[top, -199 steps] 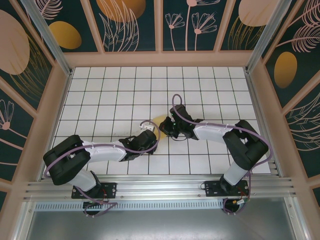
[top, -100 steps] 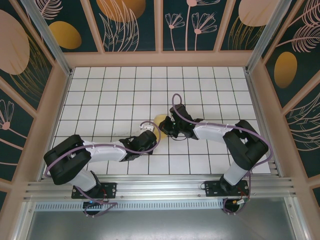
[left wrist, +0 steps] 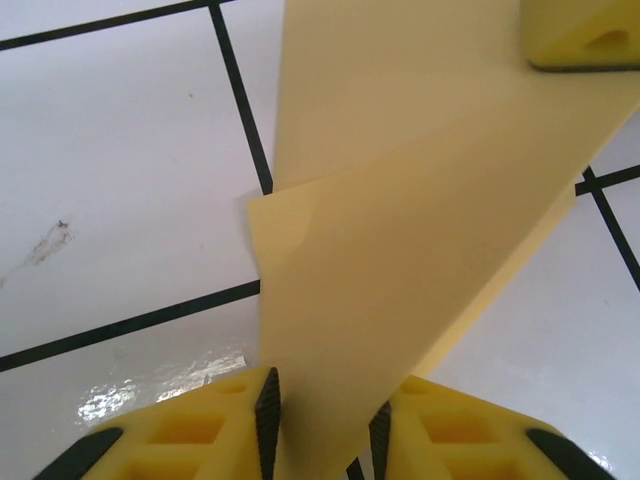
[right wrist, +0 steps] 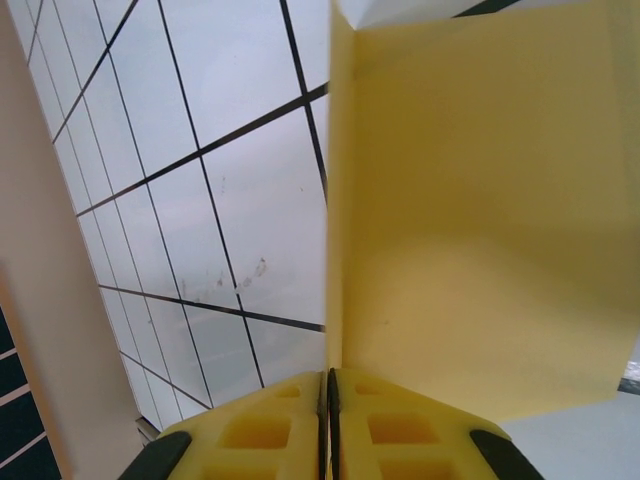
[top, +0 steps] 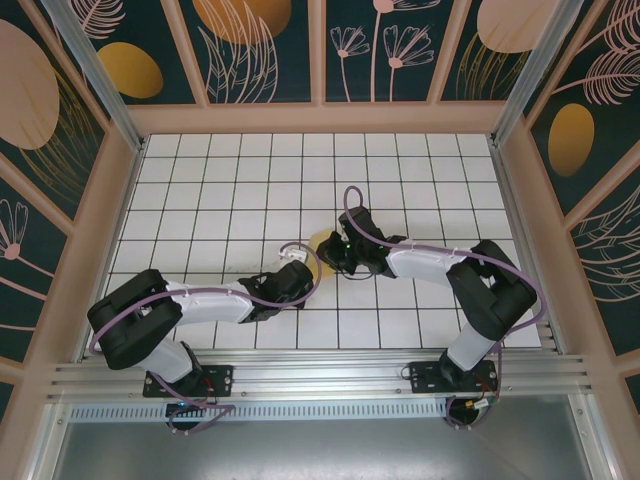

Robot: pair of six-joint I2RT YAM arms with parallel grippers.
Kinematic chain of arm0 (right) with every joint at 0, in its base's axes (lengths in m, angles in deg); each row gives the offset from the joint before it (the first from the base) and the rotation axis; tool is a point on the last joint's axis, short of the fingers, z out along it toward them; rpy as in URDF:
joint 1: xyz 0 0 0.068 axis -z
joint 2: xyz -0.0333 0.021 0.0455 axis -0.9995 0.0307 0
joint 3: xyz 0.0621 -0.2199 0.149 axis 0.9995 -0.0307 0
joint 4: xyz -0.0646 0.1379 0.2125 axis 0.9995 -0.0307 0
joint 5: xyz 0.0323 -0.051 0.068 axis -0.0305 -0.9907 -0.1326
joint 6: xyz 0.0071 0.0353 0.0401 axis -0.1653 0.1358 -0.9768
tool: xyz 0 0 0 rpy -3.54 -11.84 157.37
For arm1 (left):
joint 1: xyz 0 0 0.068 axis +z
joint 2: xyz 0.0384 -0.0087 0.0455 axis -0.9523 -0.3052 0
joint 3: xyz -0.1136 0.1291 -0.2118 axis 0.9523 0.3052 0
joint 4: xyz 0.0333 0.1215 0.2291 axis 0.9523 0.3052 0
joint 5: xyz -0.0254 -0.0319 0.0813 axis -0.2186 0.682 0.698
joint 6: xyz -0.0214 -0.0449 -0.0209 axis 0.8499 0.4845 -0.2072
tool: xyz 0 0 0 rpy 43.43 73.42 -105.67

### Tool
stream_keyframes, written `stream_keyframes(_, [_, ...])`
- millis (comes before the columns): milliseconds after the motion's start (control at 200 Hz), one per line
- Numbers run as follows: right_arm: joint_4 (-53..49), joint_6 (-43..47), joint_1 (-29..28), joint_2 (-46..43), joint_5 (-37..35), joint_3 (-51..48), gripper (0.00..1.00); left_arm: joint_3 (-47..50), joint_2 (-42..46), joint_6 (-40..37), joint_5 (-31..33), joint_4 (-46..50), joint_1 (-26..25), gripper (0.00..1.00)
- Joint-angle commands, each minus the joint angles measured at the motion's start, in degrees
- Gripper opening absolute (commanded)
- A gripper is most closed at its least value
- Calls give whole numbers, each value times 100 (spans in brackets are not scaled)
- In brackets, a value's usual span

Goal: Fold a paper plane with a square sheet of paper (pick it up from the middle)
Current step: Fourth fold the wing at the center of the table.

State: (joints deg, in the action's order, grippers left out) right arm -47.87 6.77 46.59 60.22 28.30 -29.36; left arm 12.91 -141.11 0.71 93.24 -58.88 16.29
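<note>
**A:** Where was the paper at that moment?

**B:** I saw the thin, pale yellow sheet of paper (top: 319, 238) just to the near side of the centre of the white grid-tiled table (top: 200, 190). It was raised off the tiles between the two arms. It was partly folded, with one layer lying over another and a sharp upright crease on the right-hand side. There was no dart shape, so I judged the folding to be at an early or middle stage.

**A:** Fingers?

**B:** The right gripper (right wrist: 328, 392) had its pads pressed flat together. The sheet came out of the seam edge-on, so that one was clamped on the paper. The left gripper (left wrist: 322, 430) showed a narrow gap between its pads, and the sheet ran down through that gap. I couldn't tell whether those pads were actually biting. Both grippers met over that same near-centre patch of the table.

**A:** How would it handle?

**B:** My read was that it weighed next to nothing and was floppy, with no stiffness except along a crease. The faces looked smooth, so I expected it to slip out of the pads under any sideways pull. It would also be easy to tear, or to mark with stray creases, if the arms pulled against each other.

**A:** Where would you grip it?

**B:** I'd have pinched on or right beside a fold line, where the layers were doubled, and not on a loose single corner. The mid-span of the fold would hold better than its ends. A light pinch would have been enough. I'd have left slack between the two holds, and I wanted the left bite confirmed before loading it.
</note>
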Motion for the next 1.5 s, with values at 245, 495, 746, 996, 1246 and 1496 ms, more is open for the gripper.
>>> stream_keyframes(245, [-84,111,25,87,76,148,12,-29,323,-101,113,13,-20,37])
stream_keyframes(495, [-80,97,26,101,70,154,12,-52,151,-85,83,48,-20,30])
stream_keyframes(746, [-79,112,25,97,71,174,12,-87,15,-93,132,108,-21,24])
stream_keyframes(996, [-151,382,25,-44,62,198,17,-3,84,27,138,-19,-20,6])
stream_keyframes(1246, [-462,1115,144,-913,-95,27,48,247,185,100,-533,-601,4,0])
stream_keyframes(1496, [-217,1617,460,-1613,437,-502,49,752,375,385,-1834,-1572,462,0])
